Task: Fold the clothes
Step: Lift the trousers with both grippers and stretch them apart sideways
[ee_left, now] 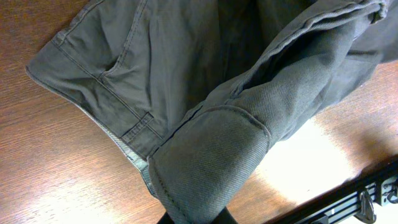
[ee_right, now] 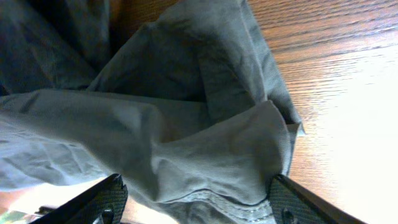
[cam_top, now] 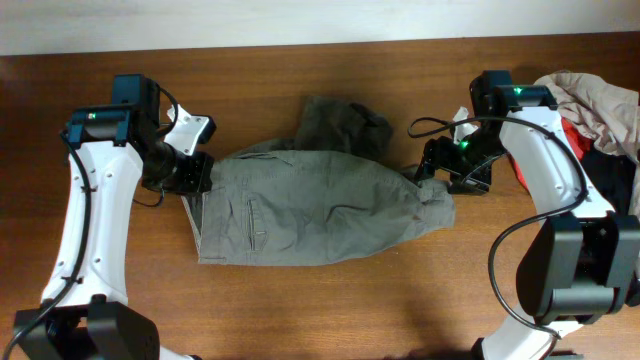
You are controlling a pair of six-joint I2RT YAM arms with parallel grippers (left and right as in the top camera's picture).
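The grey-olive shorts (cam_top: pixel 310 200) lie wrinkled across the middle of the wooden table, waistband to the left and leg ends to the right, one part bunched toward the back. My left gripper (cam_top: pixel 190 172) is shut on the waistband corner; in the left wrist view the fabric (ee_left: pixel 205 155) is pinched between the fingers (ee_left: pixel 198 218) at the bottom edge. My right gripper (cam_top: pixel 445 172) is at the leg hem, open, with its fingers (ee_right: pixel 193 199) spread on either side of the hem (ee_right: pixel 211 155).
A pile of other garments, pale beige-grey (cam_top: pixel 600 100), red (cam_top: pixel 575 135) and black (cam_top: pixel 610 180), sits at the table's right edge behind the right arm. Bare wooden table (cam_top: pixel 330 310) lies in front of the shorts. A white wall borders the back edge.
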